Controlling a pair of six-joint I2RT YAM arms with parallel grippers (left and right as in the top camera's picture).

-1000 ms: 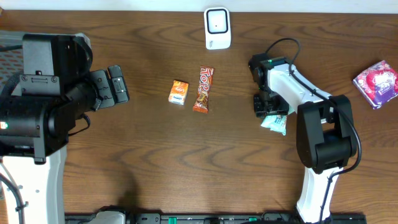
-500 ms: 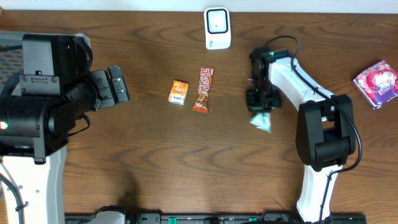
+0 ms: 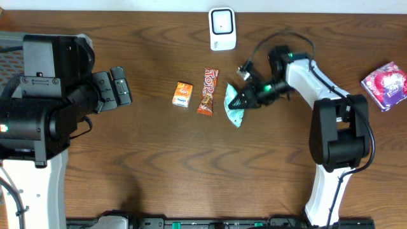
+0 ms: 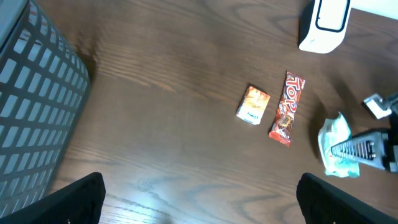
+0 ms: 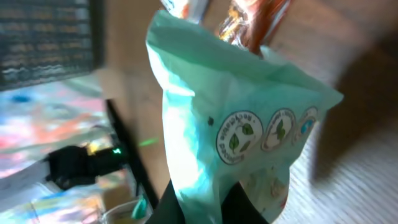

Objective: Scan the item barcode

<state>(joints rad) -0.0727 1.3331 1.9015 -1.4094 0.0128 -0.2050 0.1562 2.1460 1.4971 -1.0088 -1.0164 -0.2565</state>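
Between the pressed-together fingers of the right tool point(image 3: 243, 98) sits the mint-green packet point(image 3: 235, 112). It is pinched by one side and hangs out past the tips, low over the tabletop point(image 3: 191, 165); whether it touches the wood I cannot tell. Its long axis lies roughly across the tool's own line. The white scanner point(image 3: 222, 28) stands off to one side of the tool, near but apart, so I judge the coming move to be a swing and turn of the packet's printed face toward its window. The wrist view shows round green marks on the packet but no barcode I can make out. Just past the packet lie a red candy bar point(image 3: 207, 91), then an orange box point(image 3: 182, 93). Well beyond those, the left tool point(image 3: 119, 86) is spread wide and holds nothing; the right arm is much nearer the scanner.
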